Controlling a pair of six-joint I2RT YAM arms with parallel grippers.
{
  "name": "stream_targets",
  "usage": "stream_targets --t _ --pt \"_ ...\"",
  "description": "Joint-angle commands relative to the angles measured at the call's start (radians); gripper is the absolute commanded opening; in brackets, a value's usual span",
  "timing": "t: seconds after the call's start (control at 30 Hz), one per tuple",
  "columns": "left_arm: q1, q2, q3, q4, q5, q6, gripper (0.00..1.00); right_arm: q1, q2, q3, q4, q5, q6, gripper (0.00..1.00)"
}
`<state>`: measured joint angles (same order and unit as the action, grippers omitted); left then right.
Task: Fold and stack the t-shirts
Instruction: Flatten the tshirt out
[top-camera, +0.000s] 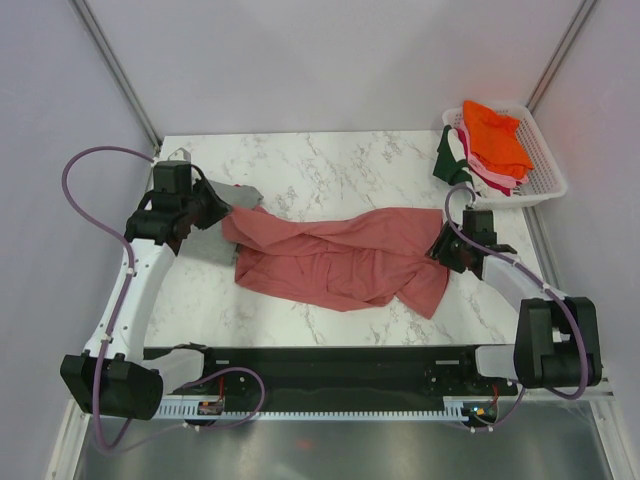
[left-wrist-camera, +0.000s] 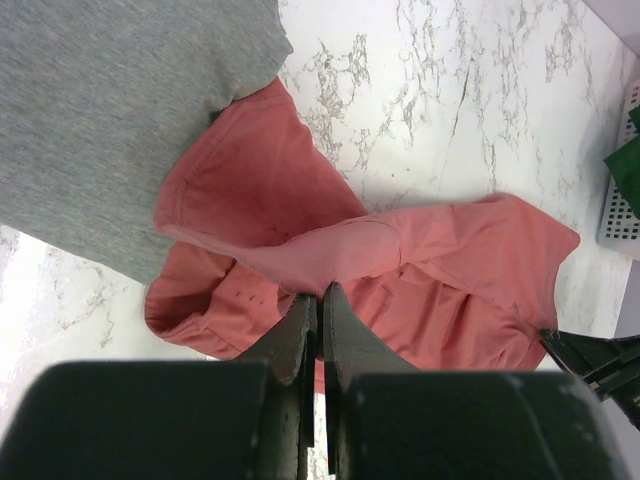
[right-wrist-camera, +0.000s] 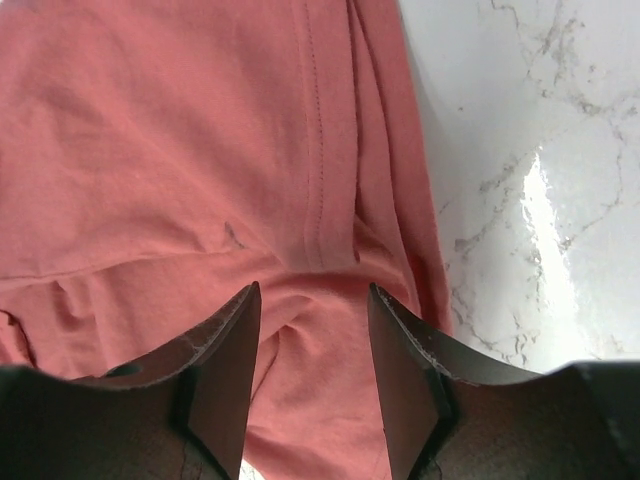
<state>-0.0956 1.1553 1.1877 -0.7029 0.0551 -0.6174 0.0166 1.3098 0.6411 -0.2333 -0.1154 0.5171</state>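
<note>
Pinches pink tee (top-camera: 340, 262), crumpled mid-table, at its 9 o'clock corner with left gripper (left-wrist-camera: 320, 296), clamped tight. Holds right gripper (right-wrist-camera: 312, 300) spread over the 3 o'clock hem. Risks dragging grey tee (left-wrist-camera: 100, 120) along, given overlap at 10 o'clock, or grabbing stacked layers on closing. Cannot make out sleeves, collar, or cloth depth between left fingers.

bare marble table (top-camera: 340, 165) behind the salmon tee (top-camera: 340, 265) w/ room to pass, grey tee (top-camera: 236, 194) blocks back left, basket (top-camera: 548, 170) fills back rt corner, walls (top-camera: 60, 120) tight both sides
</note>
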Motion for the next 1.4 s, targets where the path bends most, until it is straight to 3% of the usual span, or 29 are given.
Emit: stream_targets --t 0.0,0.03,0.1,0.3,0.4,0.5,0.63,0.73,1.07,1.37 --pt "0.008 -0.022 0.001 0.034 -0.003 0.041 0.02 -0.003 0.028 -0.008 0.081 0.017 0.038 0.56" --pt "0.008 -0.023 0.001 0.034 -0.003 0.042 0.02 -0.003 0.032 -0.004 0.098 0.016 0.049 0.63" --pt "0.008 -0.022 0.0 0.034 -0.003 0.042 0.02 -0.001 0.048 -0.003 0.118 0.007 0.073 0.67" --pt "0.008 -0.022 -0.003 0.034 -0.003 0.044 0.02 -0.003 0.112 0.009 0.172 -0.003 0.113 0.63" --pt "0.008 -0.023 -0.003 0.034 -0.004 0.044 0.02 -0.003 0.132 0.006 0.199 0.002 0.129 0.55" --pt "0.008 -0.023 -0.003 0.034 -0.005 0.045 0.02 -0.003 0.134 0.006 0.209 0.029 0.136 0.41" --pt "0.008 -0.022 -0.003 0.034 -0.006 0.045 0.02 -0.001 0.092 0.012 0.19 0.086 0.135 0.07" --pt "0.008 -0.016 -0.003 0.033 -0.008 0.045 0.02 -0.001 0.046 0.035 0.167 0.109 0.126 0.0" --pt "0.01 0.085 0.101 0.008 0.037 -0.005 0.02 -0.003 0.002 0.245 0.082 0.109 0.084 0.0" --pt "0.017 0.124 0.536 -0.079 0.012 -0.007 0.02 -0.012 -0.081 0.635 -0.098 0.054 0.058 0.0"
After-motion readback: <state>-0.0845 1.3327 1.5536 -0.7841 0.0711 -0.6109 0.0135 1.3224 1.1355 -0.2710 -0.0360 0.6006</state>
